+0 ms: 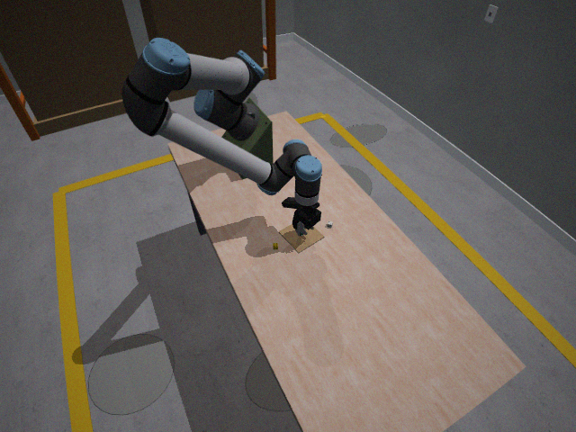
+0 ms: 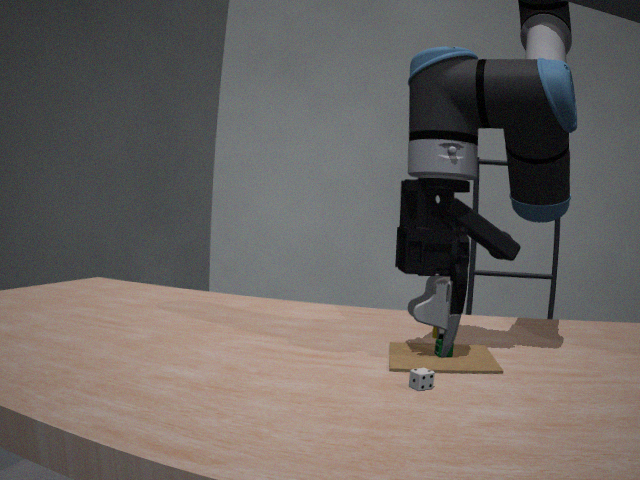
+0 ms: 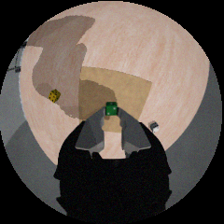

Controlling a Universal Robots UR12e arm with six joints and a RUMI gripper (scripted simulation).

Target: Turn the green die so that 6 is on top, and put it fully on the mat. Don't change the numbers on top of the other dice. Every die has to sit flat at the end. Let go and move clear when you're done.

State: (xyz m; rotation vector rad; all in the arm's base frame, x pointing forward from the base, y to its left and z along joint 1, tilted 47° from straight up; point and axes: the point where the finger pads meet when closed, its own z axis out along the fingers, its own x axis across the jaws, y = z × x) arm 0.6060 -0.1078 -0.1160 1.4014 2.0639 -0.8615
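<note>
The green die sits on the tan mat, near the mat's middle. In the wrist view its top face is too small to read. My gripper points straight down with its two fingertips on either side of the green die, shut on it at mat level. The exterior view shows the green die low between the fingers, resting on the mat. From the top view the gripper covers the die on the mat.
A yellow die lies on the wooden table left of the mat, in shadow; it also shows in the overhead view. A white die lies just off the mat's near edge, also visible in the wrist view.
</note>
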